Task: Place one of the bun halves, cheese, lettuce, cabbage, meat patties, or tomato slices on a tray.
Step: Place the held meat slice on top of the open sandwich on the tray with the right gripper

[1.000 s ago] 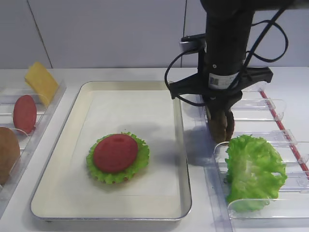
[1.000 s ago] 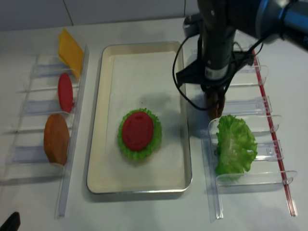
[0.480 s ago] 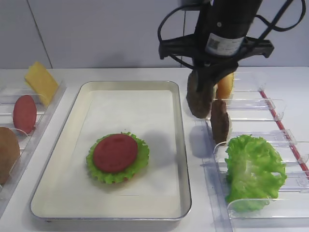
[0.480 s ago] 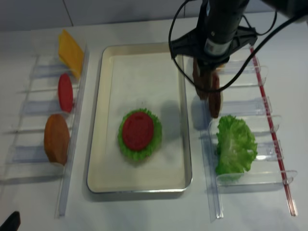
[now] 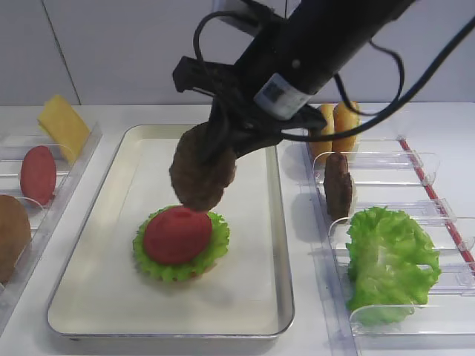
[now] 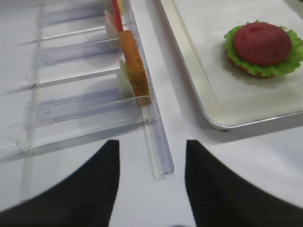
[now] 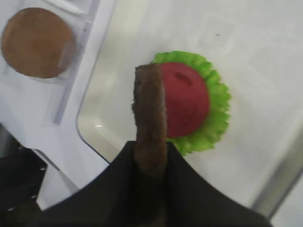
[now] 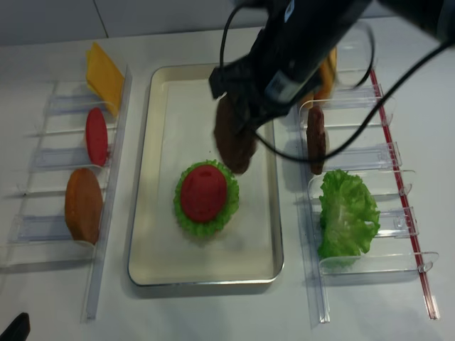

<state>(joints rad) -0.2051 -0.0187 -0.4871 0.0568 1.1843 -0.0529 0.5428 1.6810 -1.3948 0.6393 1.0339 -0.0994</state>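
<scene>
My right gripper (image 5: 224, 147) is shut on a dark-brown meat patty (image 5: 201, 175), which hangs on edge over the metal tray (image 5: 87, 298), just above and behind the stack there. That stack is a red tomato slice (image 5: 177, 233) on frilly lettuce (image 5: 217, 248). In the right wrist view the patty (image 7: 150, 109) stands edge-on between my fingers, with the tomato slice (image 7: 188, 99) below it. A second patty (image 5: 338, 185) stands in the right rack. My left gripper (image 6: 151, 156) is open over bare table by the left rack's end.
The right rack holds a big lettuce leaf (image 5: 390, 263) and bun halves (image 5: 334, 122) at the back. The left rack holds a yellow cheese slice (image 5: 63, 126), a tomato slice (image 5: 37, 174) and a bun half (image 5: 11, 233). The tray's far half is bare liner.
My right gripper lifted one patty out of the right rack and carried it left, from beside the tray to above the tomato and lettuce stack. The other patty stayed in the rack.
</scene>
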